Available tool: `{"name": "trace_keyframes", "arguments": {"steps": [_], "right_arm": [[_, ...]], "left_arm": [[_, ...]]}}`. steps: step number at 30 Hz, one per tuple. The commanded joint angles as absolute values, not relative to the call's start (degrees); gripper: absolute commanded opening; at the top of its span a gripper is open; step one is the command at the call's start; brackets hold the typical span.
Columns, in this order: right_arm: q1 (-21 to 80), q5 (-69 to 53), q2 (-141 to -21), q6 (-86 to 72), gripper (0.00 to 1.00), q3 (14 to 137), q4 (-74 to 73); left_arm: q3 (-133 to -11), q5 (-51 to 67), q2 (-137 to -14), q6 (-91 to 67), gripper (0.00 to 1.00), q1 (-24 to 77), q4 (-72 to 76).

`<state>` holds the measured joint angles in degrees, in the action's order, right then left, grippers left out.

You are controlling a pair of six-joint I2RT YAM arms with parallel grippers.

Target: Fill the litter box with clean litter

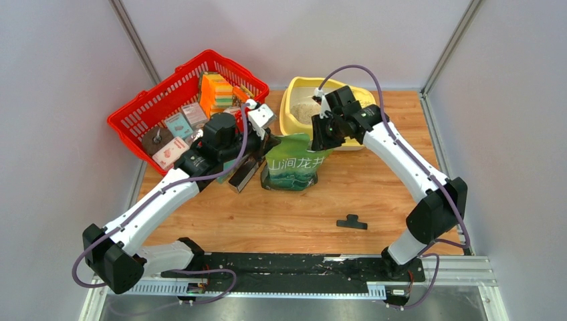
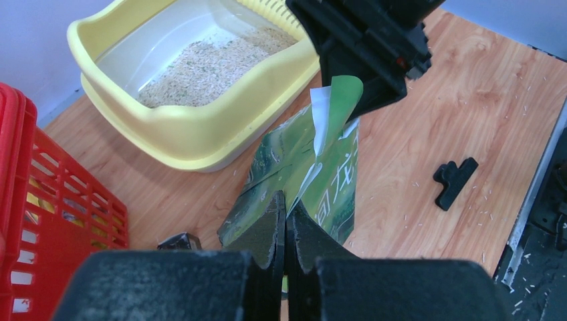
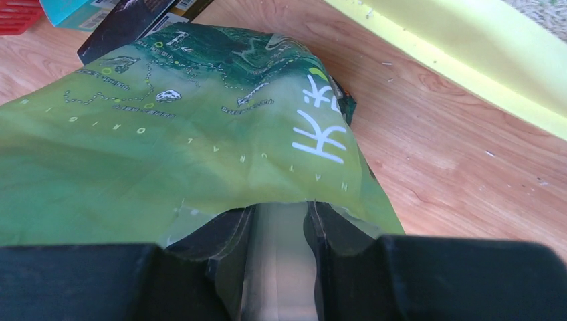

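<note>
The pale yellow litter box stands at the back of the table and holds a patch of beige clean litter. It also shows in the left wrist view, with litter across its white basin. A green printed bag stands upright in front of it. My left gripper is shut on the bag's left side edge. My right gripper is slightly open at the bag's top edge; in the top view it hangs over the bag, beside the box's front rim.
A red mesh basket with several packets stands at the back left, close to my left arm. A dark flat box lies left of the bag. A black clip lies on the wood nearer the front. Loose grains dot the table.
</note>
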<state>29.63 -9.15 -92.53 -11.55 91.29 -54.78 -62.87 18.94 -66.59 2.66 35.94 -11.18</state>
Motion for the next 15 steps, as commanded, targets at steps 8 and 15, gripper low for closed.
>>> {"name": "trace_keyframes", "arguments": {"steps": [8, 15], "right_arm": [[26.8, -20.0, -98.5, -7.1, 0.00, 85.0, -49.5], [17.0, -42.8, -101.0, -16.3, 0.00, 85.8, -43.6]], "left_arm": [[-65.2, 24.3, -65.7, 0.8, 0.00, 36.2, 4.1], [-66.2, 24.3, -66.4, 2.3, 0.00, 36.2, 3.3]]}}
